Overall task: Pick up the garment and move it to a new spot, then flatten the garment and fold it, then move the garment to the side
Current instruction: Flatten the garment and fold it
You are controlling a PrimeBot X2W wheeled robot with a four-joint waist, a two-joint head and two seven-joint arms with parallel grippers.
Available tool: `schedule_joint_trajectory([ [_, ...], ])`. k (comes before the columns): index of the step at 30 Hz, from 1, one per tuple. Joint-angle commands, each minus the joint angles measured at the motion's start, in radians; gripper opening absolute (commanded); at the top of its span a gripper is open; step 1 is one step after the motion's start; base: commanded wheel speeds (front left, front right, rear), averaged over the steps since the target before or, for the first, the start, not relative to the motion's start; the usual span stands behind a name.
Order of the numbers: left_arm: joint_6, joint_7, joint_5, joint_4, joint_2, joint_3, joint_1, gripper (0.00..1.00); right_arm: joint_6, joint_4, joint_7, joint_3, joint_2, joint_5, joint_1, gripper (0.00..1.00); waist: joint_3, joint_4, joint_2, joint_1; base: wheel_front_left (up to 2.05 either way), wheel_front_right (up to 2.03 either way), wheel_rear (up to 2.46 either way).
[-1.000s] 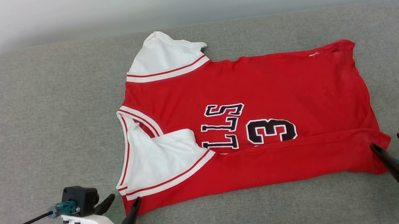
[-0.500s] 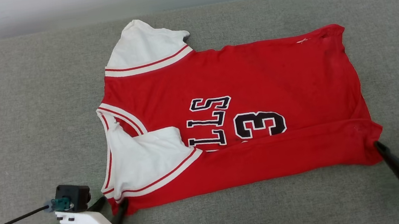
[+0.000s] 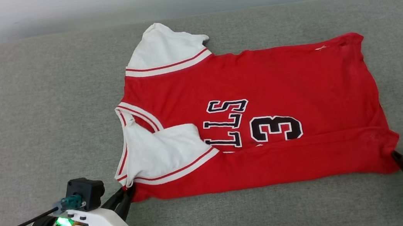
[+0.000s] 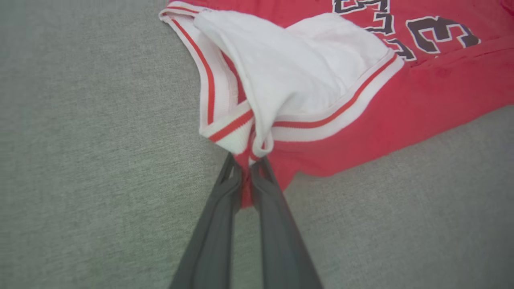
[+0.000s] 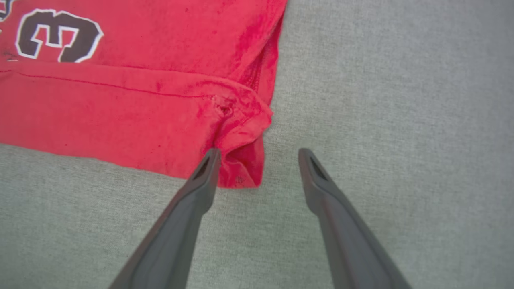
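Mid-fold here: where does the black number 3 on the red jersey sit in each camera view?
Head view: the black, white-outlined number 3 sits right of centre on the red jersey garment.
Left wrist view: the 3 at top right.
Right wrist view: the 3 at top left.
Shared landmark: the folded-over red flap bordering the 3.

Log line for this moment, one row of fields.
step: fold grasp | left gripper: shut on garment sleeve-side corner | right gripper: open, hem corner between fingers | surface: grey cushion
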Motion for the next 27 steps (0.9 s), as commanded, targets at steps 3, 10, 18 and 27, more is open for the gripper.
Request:
schedule_joint_trajectory([
  [3, 0.02, 0.008, 0.021, -0.066, 0.02, 0.003, -0.014, 0.0, -0.001, 0.061, 0.022, 0.0, 0.016, -0.011, -0.036, 1.0, 0.013, 0.024, 0.0, 0.0001, 0.0, 0.0, 0.0],
  [10, 0.035, 0.028, 0.034, -0.138, 0.037, -0.001, -0.023, 0.0, -0.001, 0.155, 0.021, 0.003, 0.028, -0.023, -0.07, 1.0, 0.044, 0.052, 0.0, 0.0001, 0.0, 0.0, 0.0],
  [18, 0.033, 0.039, 0.029, -0.159, 0.047, -0.006, -0.018, 0.0, -0.001, 0.25, 0.007, 0.039, 0.046, -0.004, -0.074, 0.0, 0.073, 0.068, 0.0, 0.0001, 0.0, 0.0, 0.0],
  [27, 0.041, 0.057, 0.011, -0.152, 0.072, -0.014, 0.02, 0.0, -0.001, 0.25, -0.001, 0.026, -0.002, 0.041, -0.07, 0.0, 0.039, 0.05, 0.0, 0.0001, 0.0, 0.0, 0.0],
])
